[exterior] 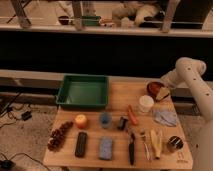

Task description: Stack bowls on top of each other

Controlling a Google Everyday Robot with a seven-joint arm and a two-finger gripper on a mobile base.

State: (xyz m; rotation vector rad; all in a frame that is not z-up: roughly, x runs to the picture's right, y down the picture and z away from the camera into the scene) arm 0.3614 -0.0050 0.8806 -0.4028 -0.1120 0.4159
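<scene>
At the table's far right edge sits a round orange-red bowl (154,88) with a darker rim. It seems to rest in or on a dark purple bowl, but I cannot separate the two. My gripper (163,93) hangs at the end of the white arm (190,75), right at the bowl's right rim and touching or nearly touching it. The gripper's body hides that side of the bowl.
A green tray (82,91) stands at the back left. A white round container (146,103) is just in front of the bowls, beside a grey cloth (165,117). A blue cup (105,119), orange fruit (80,120), grapes (59,135), sponge (105,148) and banana (156,141) fill the front.
</scene>
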